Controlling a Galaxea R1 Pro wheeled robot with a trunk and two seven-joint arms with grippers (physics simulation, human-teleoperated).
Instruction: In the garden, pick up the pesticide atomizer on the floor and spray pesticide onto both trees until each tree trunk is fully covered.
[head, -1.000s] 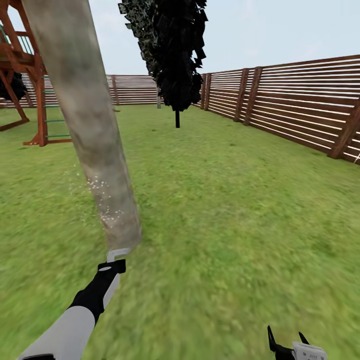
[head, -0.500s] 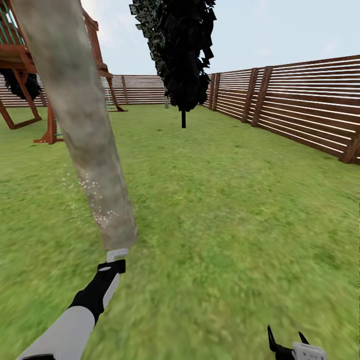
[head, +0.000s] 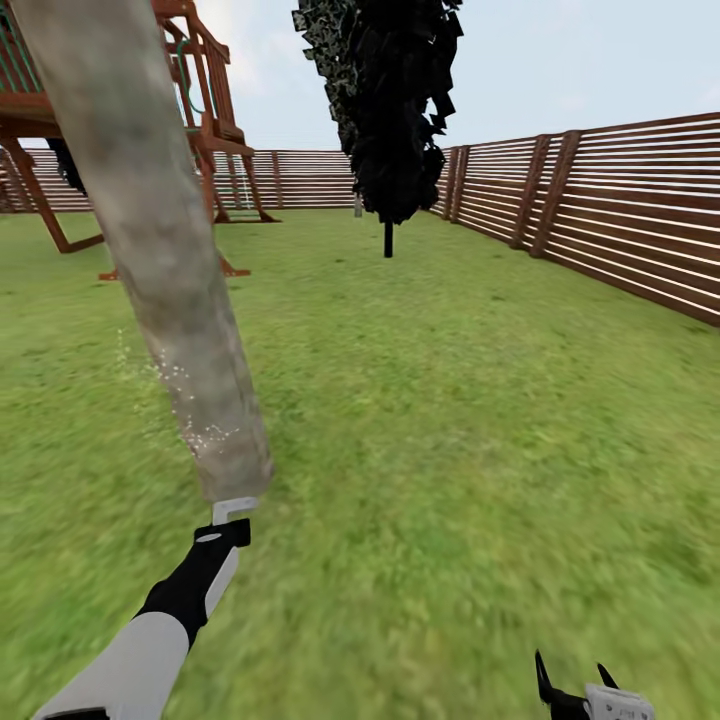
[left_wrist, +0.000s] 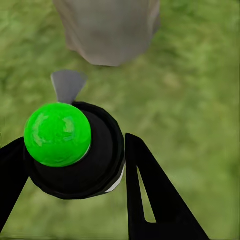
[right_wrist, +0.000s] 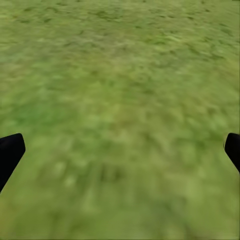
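The garden lawn (head: 470, 420) spreads green to a brown slatted fence (head: 620, 230) along the right and far sides. A thick grey-tan tree trunk (head: 150, 250) rises tilted in the head view from just ahead of the left arm, its base meeting the grass; pale pesticide specks (head: 195, 425) dust its lower part and drift just off its left edge. A wooden play frame (head: 195, 130) stands behind the trunk, and a dark columnar tree (head: 392, 110) on a thin stem stands farther back near the fence corner. The left gripper (left_wrist: 75, 165) is clenched on the pesticide atomizer (left_wrist: 75, 155): its black fingers (left_wrist: 150, 195) press either side of the round black body, which carries a bright green cap. The atomizer's long axis runs roughly along the camera's line of sight, and its grey nozzle (left_wrist: 67, 85) points toward the foot of the trunk, close to it without touching. The right gripper (right_wrist: 120, 150) hangs over bare grass with jaws spread wide, holding nothing.
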